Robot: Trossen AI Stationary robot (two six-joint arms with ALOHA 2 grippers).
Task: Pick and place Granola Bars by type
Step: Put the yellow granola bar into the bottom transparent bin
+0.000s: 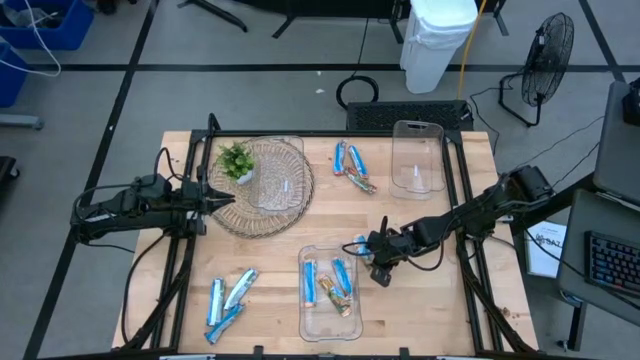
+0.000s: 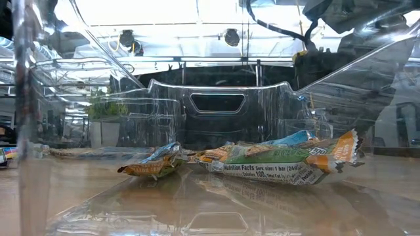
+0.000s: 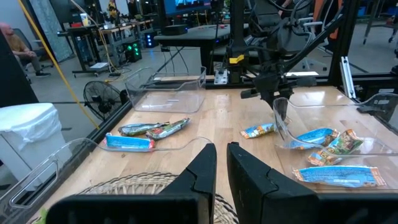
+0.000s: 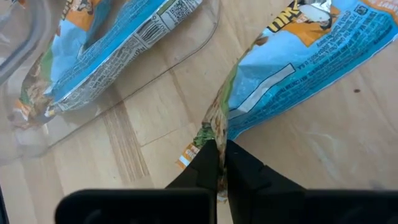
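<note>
pinching the crimped end of a blue granola bar (image 4: 292,62), the right end effector (image 4: 219,163) has its fingers closed tight on the wrapper, low over the table (image 1: 270,290) just beside the near clear tray (image 1: 355,318). that tray holds several bars (image 1: 328,282), blue and tan. three more blue bars (image 1: 226,300) lie at the table's near left, others (image 1: 352,165) sit beside the far clear tray (image 1: 417,160). the left end effector (image 3: 221,163) hovers over the wicker basket (image 1: 290,205) beside a small plant (image 1: 236,160), its fingers nearly together, holding nothing.
</note>
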